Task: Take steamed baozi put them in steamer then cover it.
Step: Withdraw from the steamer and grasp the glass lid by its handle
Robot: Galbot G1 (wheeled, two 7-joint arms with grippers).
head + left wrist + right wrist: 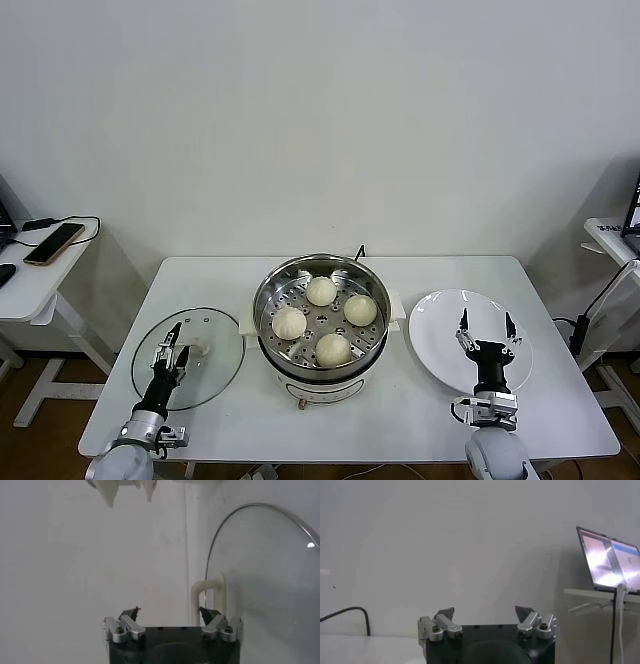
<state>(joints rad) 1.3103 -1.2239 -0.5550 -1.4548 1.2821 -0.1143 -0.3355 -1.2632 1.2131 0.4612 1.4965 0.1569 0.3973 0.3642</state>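
baozi (pixel 321 291): all four on the steamer (pixel 375 343) tray, so loading looks finished | cover (pixel 215 375): flat on table left of pot; left gripper (pixel 172 345) wide over its handle, poised to grasp | right gripper (pixel 487 331): wide, empty above plate (pixel 440 310)

Steamer (pixel 320 318) top open (baozi (pixel 321 291) inside); cover (pixel 188 357) lies apparently clear leftward.

— Where are the buns?
— Four cream-white steamed buns (pixel 321 320) sit apart on the perforated tray inside the shiny steel steamer (pixel 272 290), mid-table.
— And the lid?
— The clear glass lid (pixel 215 372) lies flat just left of it, uncovered pot beside.
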